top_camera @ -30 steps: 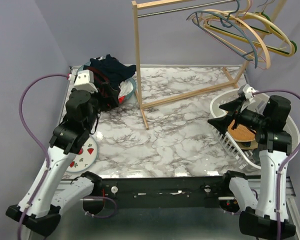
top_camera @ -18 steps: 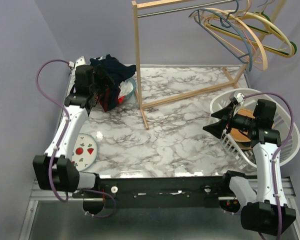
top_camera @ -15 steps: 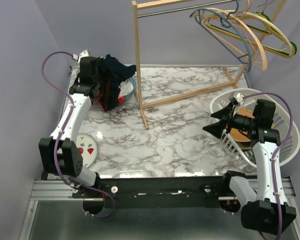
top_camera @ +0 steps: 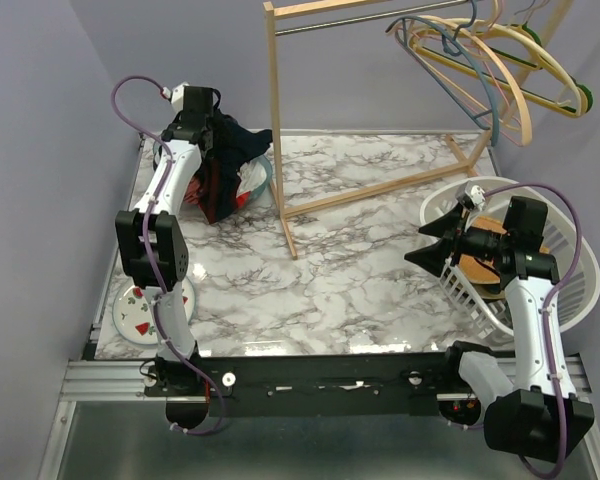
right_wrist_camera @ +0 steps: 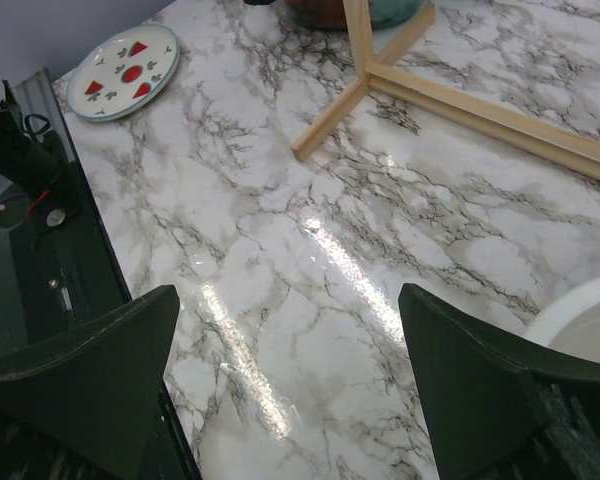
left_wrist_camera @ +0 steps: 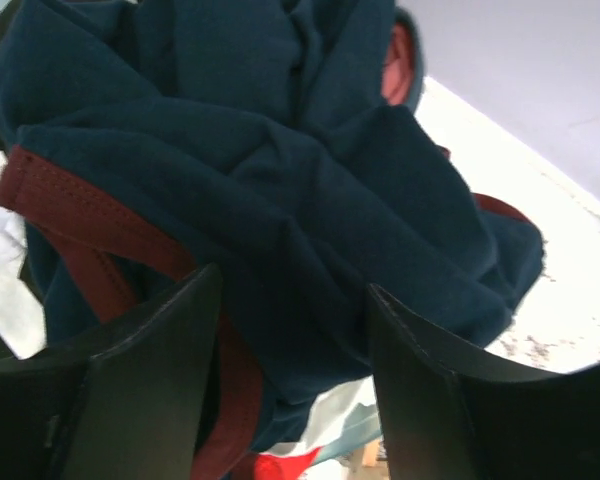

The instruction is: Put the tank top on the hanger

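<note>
Navy cloth with maroon trim, the tank top (left_wrist_camera: 280,190) lay bunched on top of a heap of clothes (top_camera: 220,192) in the far left corner of the table (top_camera: 360,280). The left gripper (left_wrist_camera: 293,283) hung right over it, its fingers (left_wrist_camera: 160,370) apart and straddling a thick fold that bulged up between them. The hanger (top_camera: 492,88) hung among other hangers (top_camera: 540,70) high at the far right, by the wooden rack (top_camera: 275,120), well apart from the tank top. The right gripper (right_wrist_camera: 290,290) stood wide open over bare marble, holding nothing, just beside a white basket (top_camera: 450,205).
</note>
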Robot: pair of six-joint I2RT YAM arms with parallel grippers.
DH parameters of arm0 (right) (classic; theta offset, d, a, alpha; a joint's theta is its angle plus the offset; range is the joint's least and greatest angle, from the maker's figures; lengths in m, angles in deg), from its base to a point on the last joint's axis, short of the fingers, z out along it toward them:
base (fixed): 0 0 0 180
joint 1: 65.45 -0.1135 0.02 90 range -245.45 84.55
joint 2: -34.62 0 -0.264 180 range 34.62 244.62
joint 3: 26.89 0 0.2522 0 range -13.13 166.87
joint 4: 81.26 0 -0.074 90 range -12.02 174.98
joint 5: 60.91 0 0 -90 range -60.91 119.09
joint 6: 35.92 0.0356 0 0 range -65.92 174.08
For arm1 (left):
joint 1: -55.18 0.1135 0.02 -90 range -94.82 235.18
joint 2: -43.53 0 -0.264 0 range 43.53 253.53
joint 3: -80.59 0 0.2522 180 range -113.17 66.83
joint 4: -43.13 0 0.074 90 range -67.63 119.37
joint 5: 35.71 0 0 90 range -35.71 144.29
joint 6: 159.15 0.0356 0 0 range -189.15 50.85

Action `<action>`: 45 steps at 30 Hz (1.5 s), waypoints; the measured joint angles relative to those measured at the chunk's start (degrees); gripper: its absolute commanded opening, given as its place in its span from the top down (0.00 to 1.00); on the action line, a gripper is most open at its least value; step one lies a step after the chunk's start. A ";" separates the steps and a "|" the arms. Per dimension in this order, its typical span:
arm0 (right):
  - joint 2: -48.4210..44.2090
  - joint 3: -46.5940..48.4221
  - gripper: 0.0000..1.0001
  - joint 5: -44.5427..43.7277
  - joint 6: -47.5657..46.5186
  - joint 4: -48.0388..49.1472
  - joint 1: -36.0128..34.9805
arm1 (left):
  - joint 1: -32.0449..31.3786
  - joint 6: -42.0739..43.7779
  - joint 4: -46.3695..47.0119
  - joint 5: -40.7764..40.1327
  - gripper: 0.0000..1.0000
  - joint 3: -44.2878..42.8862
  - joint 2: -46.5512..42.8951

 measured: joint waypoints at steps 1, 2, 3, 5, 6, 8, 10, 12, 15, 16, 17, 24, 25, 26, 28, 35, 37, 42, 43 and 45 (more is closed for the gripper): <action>0.20 0.00 0.00 0.09 -0.20 -0.09 0.00 | 0.00 0.00 -0.59 -0.55 0.35 0.00 0.28; 0.28 0.00 0.00 0.22 -0.33 -0.15 0.00 | 0.00 0.09 -0.85 -0.98 0.40 0.00 0.52; 0.35 0.00 0.00 0.35 -0.46 -0.26 0.00 | 0.00 0.11 -1.01 -1.40 0.44 0.00 0.72; 0.35 0.00 0.00 0.50 -0.70 -0.35 0.00 | 0.00 0.26 -1.25 -1.95 0.57 0.00 1.11; 0.33 0.00 0.00 0.59 -0.74 -0.35 0.00 | 0.00 0.33 -1.31 -2.25 0.63 -0.02 1.22; 0.33 0.00 0.00 0.70 -0.87 -0.39 0.00 | 0.00 0.63 -1.49 -2.58 0.84 -0.11 1.27; 0.11 0.00 0.00 0.74 -1.14 -0.48 0.00 | 0.00 0.92 -1.66 -2.86 0.98 -0.42 1.25; -0.24 0.00 0.00 0.76 -1.27 -0.59 0.00 | 0.00 1.64 -1.68 -2.97 1.00 -1.11 1.22; -1.44 -0.13 0.00 0.94 -1.57 -0.98 0.00 | 0.00 2.40 -2.40 -3.17 1.00 -2.21 0.46; -1.92 -0.17 0.00 1.07 -1.68 -1.16 0.00 | 0.00 2.75 -2.73 -3.17 1.00 -2.47 -0.17; -2.14 -0.20 0.00 1.16 -1.75 -1.22 0.00 | 0.00 2.91 -2.89 -3.17 1.00 -2.64 -1.11; -5.01 -0.22 0.00 1.27 -1.90 -2.40 0.00 | 0.00 3.69 -3.45 -3.06 1.00 -4.96 -11.02; -5.25 -0.22 0.00 1.27 -1.90 -2.49 0.00 | 0.00 3.69 -3.34 -2.84 1.00 -5.51 -12.90; -5.53 -0.22 0.00 1.27 -1.90 -2.58 0.00 | 0.00 3.69 -3.21 -2.73 1.00 -5.95 -14.49; -6.12 -0.22 0.00 1.22 -1.90 -2.84 0.00 | 0.00 3.67 -2.91 -2.58 1.00 -6.97 -17.62; -7.04 0.37 0.00 0.44 -2.16 -4.20 0.00 | 0.00 3.39 -0.61 -2.16 1.00 -9.79 -25.99; -7.19 0.94 0.00 0.17 -2.19 -4.39 0.00 | 0.00 3.15 0.09 -1.46 1.00 -10.49 -28.37; -7.80 1.79 0.00 -0.63 -2.19 -4.72 0.00 | 0.00 2.47 1.62 1.11 1.00 -11.34 -32.37; -7.91 1.86 0.00 -0.76 -2.19 -4.83 0.00 | 0.00 2.25 1.88 1.86 1.00 -11.34 -33.11; -8.20 1.90 0.00 -0.94 -2.19 -5.11 0.00 | -0.07 1.77 2.60 3.32 1.00 -11.02 -34.64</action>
